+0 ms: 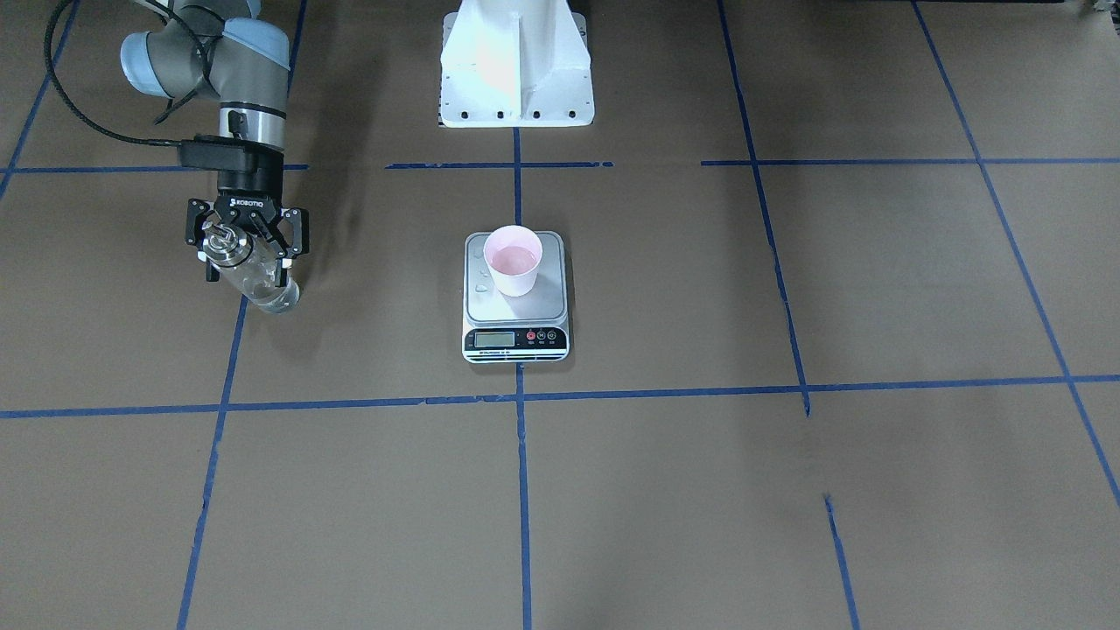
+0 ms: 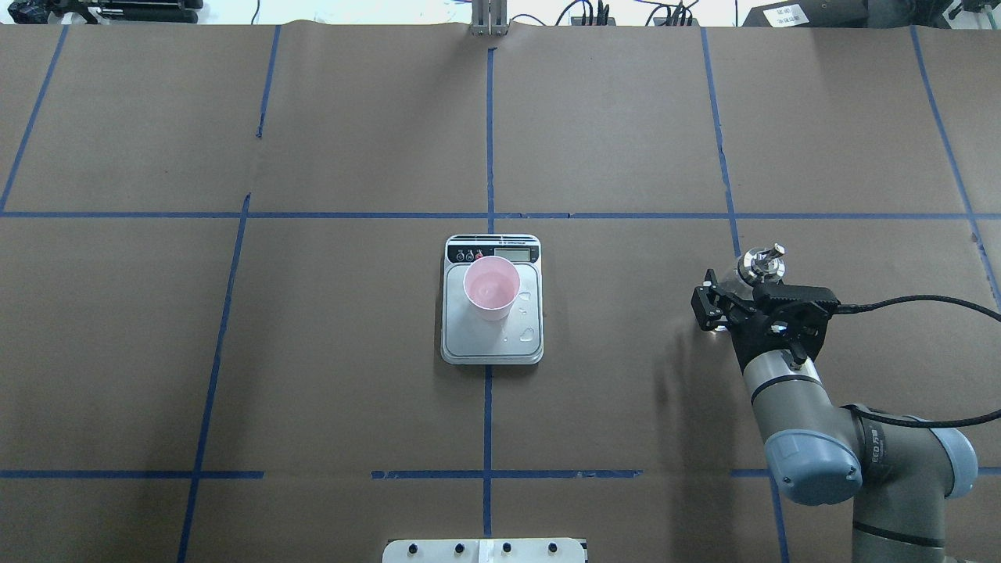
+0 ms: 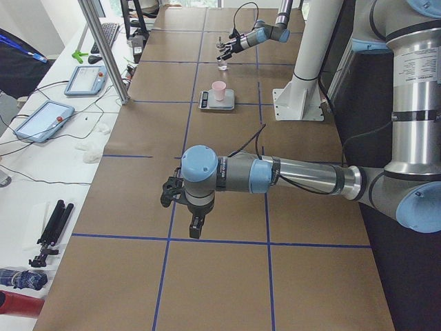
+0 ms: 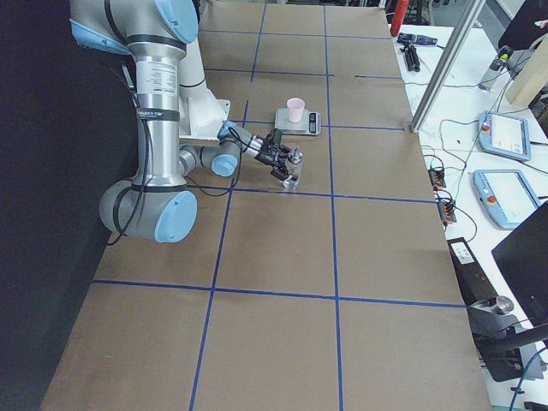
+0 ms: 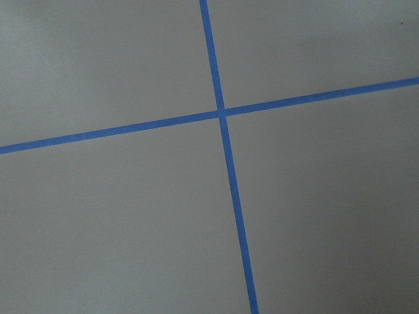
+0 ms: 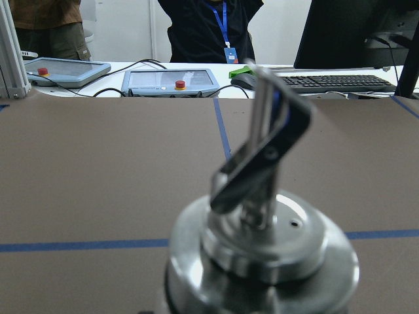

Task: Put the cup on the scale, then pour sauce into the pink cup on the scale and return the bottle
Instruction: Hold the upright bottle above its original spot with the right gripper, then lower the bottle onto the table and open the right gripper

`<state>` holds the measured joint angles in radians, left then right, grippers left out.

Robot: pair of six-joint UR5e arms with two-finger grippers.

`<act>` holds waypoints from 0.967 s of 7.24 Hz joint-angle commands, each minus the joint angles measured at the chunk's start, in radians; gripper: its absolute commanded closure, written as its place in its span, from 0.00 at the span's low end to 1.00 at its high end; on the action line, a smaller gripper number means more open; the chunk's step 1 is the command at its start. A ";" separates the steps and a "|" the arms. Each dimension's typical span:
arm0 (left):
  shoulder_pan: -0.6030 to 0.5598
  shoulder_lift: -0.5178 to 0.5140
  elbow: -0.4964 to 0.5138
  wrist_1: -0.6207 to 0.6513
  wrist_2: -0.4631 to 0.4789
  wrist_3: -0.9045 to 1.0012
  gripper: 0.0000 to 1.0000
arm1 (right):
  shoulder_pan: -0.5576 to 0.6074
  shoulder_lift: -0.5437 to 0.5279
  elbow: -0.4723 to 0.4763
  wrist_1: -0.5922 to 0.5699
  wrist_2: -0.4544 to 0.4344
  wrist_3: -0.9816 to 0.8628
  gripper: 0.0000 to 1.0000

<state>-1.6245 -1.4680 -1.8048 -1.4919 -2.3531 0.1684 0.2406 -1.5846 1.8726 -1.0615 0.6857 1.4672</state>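
The pink cup (image 1: 514, 262) stands upright on the steel platform of the scale (image 1: 516, 338), with liquid in its bottom. Droplets (image 2: 528, 335) lie on the platform beside it. Well off to the robot's right, my right gripper (image 1: 248, 267) is opening around the clear glass bottle (image 1: 264, 286) just below its silver collar. The bottle is upright with its base at the table, and some clear sauce (image 1: 276, 297) shows in it. Its metal spout (image 6: 262, 150) fills the right wrist view. My left gripper (image 3: 185, 207) hangs over bare table far from the scale; I cannot tell its state.
The white robot pedestal (image 1: 516, 70) stands behind the scale. Blue tape lines (image 5: 222, 114) grid the brown table cover. Past the far table edge are tablets (image 6: 171, 80), a keyboard (image 6: 340, 82) and a standing person (image 6: 209, 26).
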 commanded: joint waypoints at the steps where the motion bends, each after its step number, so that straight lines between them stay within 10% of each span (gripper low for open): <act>1: 0.000 0.000 0.001 -0.001 0.000 0.000 0.00 | -0.001 0.002 -0.001 -0.001 0.000 0.001 0.00; 7: 0.000 0.000 0.001 0.001 0.000 0.000 0.00 | -0.185 -0.055 0.019 0.003 -0.011 0.002 0.00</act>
<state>-1.6245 -1.4680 -1.8033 -1.4910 -2.3531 0.1687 0.0870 -1.6069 1.8740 -1.0601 0.6741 1.4695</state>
